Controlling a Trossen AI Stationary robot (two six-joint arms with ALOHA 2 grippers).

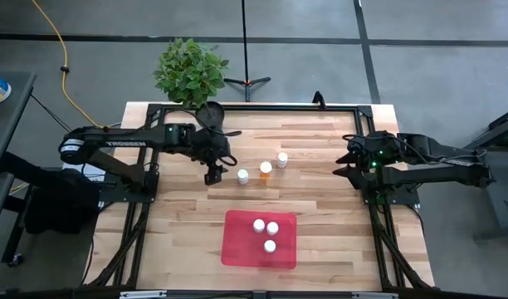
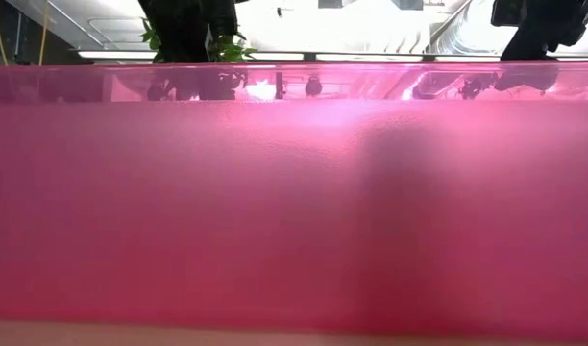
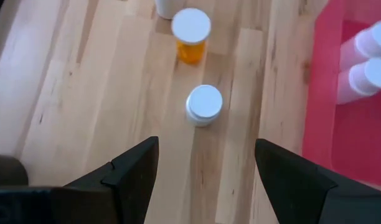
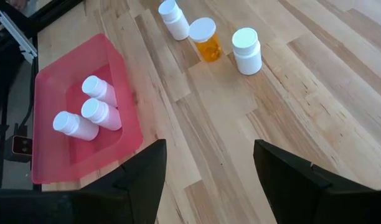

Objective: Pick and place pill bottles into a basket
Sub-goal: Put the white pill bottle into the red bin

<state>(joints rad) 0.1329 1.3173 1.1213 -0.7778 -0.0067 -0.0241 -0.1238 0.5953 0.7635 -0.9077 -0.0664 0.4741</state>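
Three white-capped pill bottles (image 1: 266, 233) stand inside the red basket (image 1: 238, 249), and three more wait in a short diagonal row on the bare worktop (image 1: 320, 199) beyond the basket's far edge: a white one (image 1: 243, 176) nearest the left arm, an amber-orange one (image 1: 266, 169) just beside it, and another white one (image 1: 282, 159) at the end of the row farthest from the basket. The left hand (image 1: 213, 177) hovers just beside the nearest white bottle, on the side away from the amber one, its fingers spread wide with nothing between them; in the left wrist view that bottle (image 3: 204, 104) sits ahead of the gap and roughly centred. The step in hand looks like the grasp of this fourth bottle. To do it well, the hand should probably come forward until the fingers straddle the body below the cap, then lower and close squarely, since a pinch on the cap alone could let the bottle swing or slip. The amber bottle (image 3: 191, 41) stands close behind, so the approach is best kept short to avoid knocking it over. For the drop, the free part of the basket away from the three standing bottles seems the safest target. The right hand (image 1: 348, 163) waits at the right edge of the worktop, well apart from the basket, its fingers also spread and empty.
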